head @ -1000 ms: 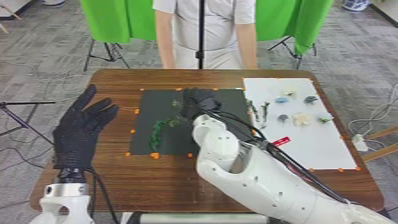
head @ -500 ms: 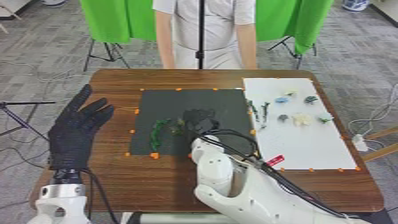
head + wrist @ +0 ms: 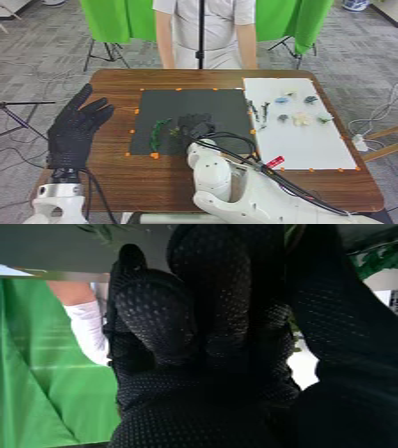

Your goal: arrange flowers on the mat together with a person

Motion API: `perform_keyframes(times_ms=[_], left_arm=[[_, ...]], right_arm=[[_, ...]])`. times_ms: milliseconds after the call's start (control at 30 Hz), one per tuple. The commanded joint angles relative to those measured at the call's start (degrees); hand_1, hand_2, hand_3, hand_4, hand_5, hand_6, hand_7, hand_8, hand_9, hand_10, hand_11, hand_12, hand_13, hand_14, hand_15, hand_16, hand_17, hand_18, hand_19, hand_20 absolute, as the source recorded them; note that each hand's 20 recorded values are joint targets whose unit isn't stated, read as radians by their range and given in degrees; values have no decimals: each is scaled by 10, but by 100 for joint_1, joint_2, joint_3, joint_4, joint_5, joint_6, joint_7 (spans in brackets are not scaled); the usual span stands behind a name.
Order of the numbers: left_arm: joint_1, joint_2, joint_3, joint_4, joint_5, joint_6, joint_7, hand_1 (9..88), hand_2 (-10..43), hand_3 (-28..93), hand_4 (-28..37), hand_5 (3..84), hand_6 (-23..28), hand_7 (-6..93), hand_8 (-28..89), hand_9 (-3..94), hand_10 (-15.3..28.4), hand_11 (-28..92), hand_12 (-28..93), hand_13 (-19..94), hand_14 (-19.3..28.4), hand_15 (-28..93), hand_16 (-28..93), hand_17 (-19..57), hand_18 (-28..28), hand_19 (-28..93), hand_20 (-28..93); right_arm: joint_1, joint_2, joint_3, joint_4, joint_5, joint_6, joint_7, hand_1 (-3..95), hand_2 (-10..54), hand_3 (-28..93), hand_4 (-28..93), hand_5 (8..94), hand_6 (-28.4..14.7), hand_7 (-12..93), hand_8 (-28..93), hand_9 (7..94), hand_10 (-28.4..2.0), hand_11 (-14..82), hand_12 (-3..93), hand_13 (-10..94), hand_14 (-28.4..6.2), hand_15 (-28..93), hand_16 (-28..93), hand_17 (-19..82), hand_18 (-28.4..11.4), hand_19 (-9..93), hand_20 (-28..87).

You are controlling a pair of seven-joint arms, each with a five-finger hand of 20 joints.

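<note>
r hand (image 3: 195, 124) low over dark mat (image 3: 182, 105), about mid-width; fingers + thumb curled in, clamped on a green sprig (image 3: 175, 132), leafy bit poking out just left of the hand, over the mat. r wrist view: thin green strip btwn fingers & thumb, more leafy stuff past the glove on both sides, can't tell which pcs. curvy green stem (image 3: 155, 135) lies on mat farther left of r hand, lengthwise, apart from it, nr mat's left edge. l hand (image 3: 78, 132) well left of r hand, just beside the mat, over table's (image 3: 164, 182) left side; fingers straight, thumb apart, nothing held. white sheet (image 3: 311, 150) is right of r hand, w/ rest of flowers: two thin stems (image 3: 265, 112) side by side at its left edge, closest to the hand; then, farther right & fwd, blue flower (image 3: 282, 100), pale yellow one (image 3: 290, 93), dk grey-green one (image 3: 311, 99); nearer row = grey one (image 3: 283, 118), cream one (image 3: 302, 119), small green one (image 3: 325, 120). orange tabs (image 3: 155, 156) along mat + sheet edges.
</note>
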Motion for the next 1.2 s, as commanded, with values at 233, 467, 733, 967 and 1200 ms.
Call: perform_keyframes(times_ms=[233, 467, 733, 967, 1200], left_arm=[[90, 49, 24, -22, -29, 118, -43, 228, 85, 755, -252, 343, 77, 116, -88, 367, 189, 246, 104, 293, 237, 413, -67, -8, 271, 712, -156], [51, -4, 11, -12, 32, 64, -116, 228, 85, 755, -252, 344, 77, 116, -88, 367, 189, 244, 104, 292, 237, 413, -68, -9, 271, 710, -153], [3, -5, 26, 13, 33, 42, -98, 228, 85, 756, -251, 344, 78, 116, -88, 368, 189, 245, 105, 292, 236, 413, -67, -10, 271, 709, -149], [19, -79, -2, 25, 60, 1, -146, 229, 85, 755, -251, 344, 78, 115, -88, 368, 190, 245, 104, 293, 237, 413, -68, -10, 270, 708, -148], [230, -199, -153, -46, 91, 10, -220, 229, 85, 756, -250, 344, 78, 116, -88, 368, 190, 246, 104, 292, 237, 414, -68, -11, 271, 709, -146]], right_arm=[[113, 1, -29, -53, 19, 331, 32, 386, -48, 609, -222, 856, -3, 178, -132, 934, -118, 359, 217, 811, -111, 672, 189, 278, -241, 881, 37], [190, -18, -21, -137, 116, 371, 134, 373, -45, 601, -222, 860, -3, 174, -131, 937, -113, 386, 205, 848, -100, 647, 183, 299, -248, 884, 32], [64, -110, 146, -216, 510, -21, 175, 369, -45, 593, -216, 872, -9, 165, -130, 937, -115, 402, 190, 858, -102, 641, 194, 303, -253, 889, 24], [194, 1, -61, -286, 176, 462, 291, 340, -26, 564, -204, 810, -27, 136, -128, 937, -126, 342, 193, 845, -109, 625, 197, 295, -260, 884, 12], [181, 232, 112, -845, -189, 482, 350, 322, -32, 544, -198, 788, -33, 133, -125, 937, -118, 386, 171, 897, -98, 585, 198, 325, -274, 880, -13]])
